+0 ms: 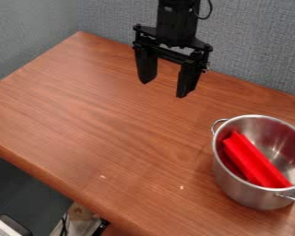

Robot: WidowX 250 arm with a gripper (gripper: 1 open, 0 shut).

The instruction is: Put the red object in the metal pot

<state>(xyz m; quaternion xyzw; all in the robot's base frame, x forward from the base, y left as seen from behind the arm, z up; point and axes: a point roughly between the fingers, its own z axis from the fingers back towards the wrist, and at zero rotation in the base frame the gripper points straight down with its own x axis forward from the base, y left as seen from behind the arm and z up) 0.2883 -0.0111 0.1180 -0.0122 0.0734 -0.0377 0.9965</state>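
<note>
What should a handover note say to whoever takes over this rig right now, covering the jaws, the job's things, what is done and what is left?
Gripper: jaws open and empty, pointing down above the far part of the wooden table, well away from the pot.
Red object: lying inside the metal pot, slanted across its bottom.
Metal pot: upright at the near right corner of the table.
Done: the red object is in the pot and released.
Left: nothing on the placement itself; at most, park the arm.
</note>
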